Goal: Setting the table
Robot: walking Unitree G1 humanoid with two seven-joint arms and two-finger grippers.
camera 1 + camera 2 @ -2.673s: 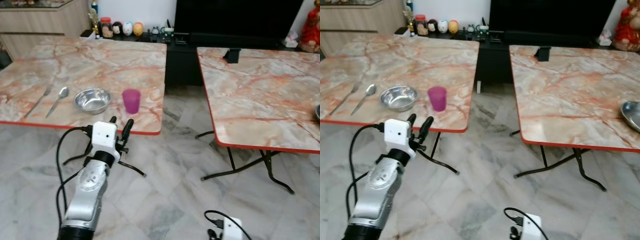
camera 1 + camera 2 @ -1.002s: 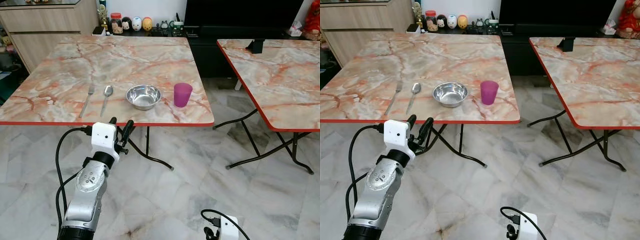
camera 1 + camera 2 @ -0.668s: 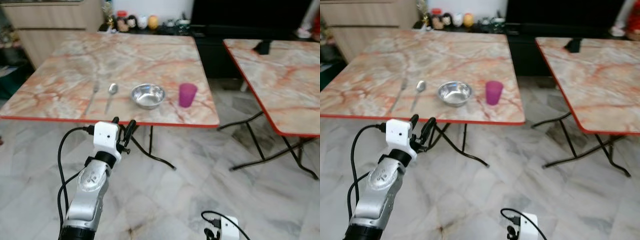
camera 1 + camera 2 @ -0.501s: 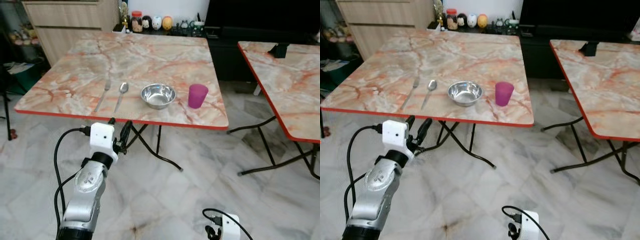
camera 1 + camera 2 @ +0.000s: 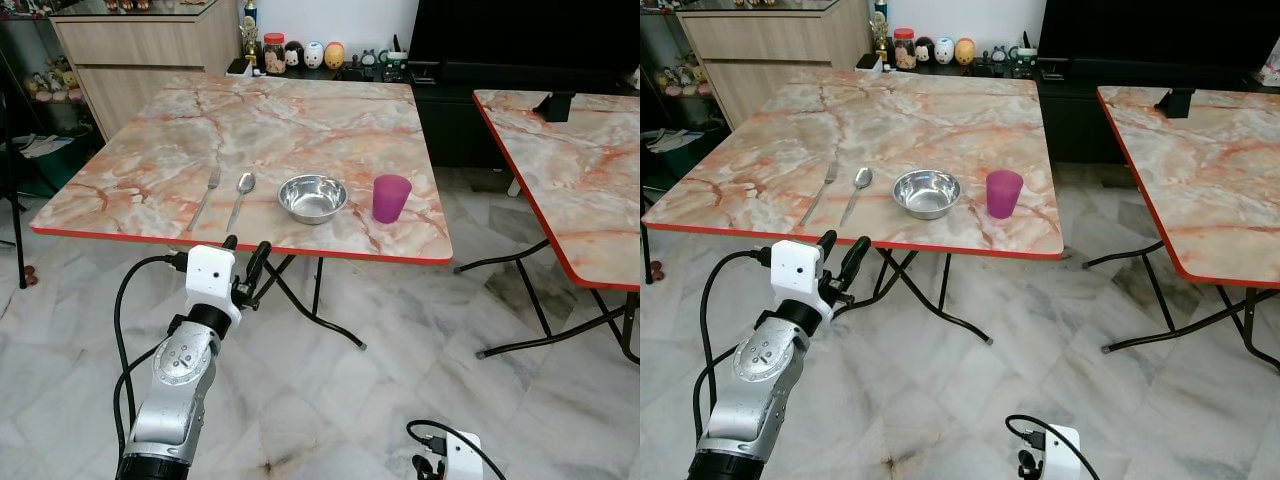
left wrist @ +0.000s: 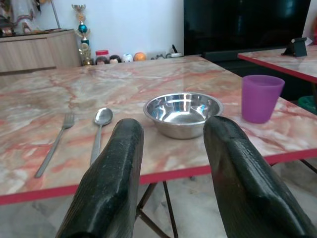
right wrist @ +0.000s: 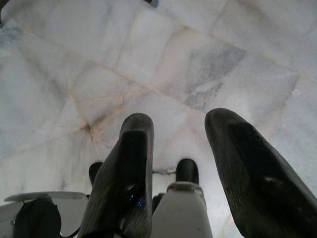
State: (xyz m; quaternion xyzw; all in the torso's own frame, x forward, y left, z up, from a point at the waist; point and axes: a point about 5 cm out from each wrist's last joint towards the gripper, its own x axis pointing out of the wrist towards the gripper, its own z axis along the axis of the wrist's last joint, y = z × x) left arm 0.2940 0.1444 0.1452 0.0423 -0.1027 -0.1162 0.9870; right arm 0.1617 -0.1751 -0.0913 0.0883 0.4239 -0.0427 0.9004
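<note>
On the marble table [image 5: 300, 120] with a red edge lie a fork [image 5: 207, 187], a spoon [image 5: 243, 188], a steel bowl [image 5: 313, 197] and a purple cup [image 5: 391, 198], in a row near its front edge. My left gripper [image 5: 244, 257] is held up just before and above that edge, open and empty. The left wrist view looks over the edge at the fork [image 6: 55, 142], spoon [image 6: 101, 124], bowl [image 6: 183, 112] and cup [image 6: 262, 97]. My right gripper [image 7: 181, 168] hangs low over the floor, open and empty.
A second marble table [image 5: 580, 170] stands to the right with a floor gap between. A wooden cabinet [image 5: 140, 50] and a dark TV unit [image 5: 520, 40] line the back wall, with small figurines [image 5: 300, 53]. Folding legs [image 5: 310, 300] stand under the near table.
The camera has turned left and backed off a little, bringing the near table to the middle. The things on the table lie as before. My left gripper keeps its pose.
</note>
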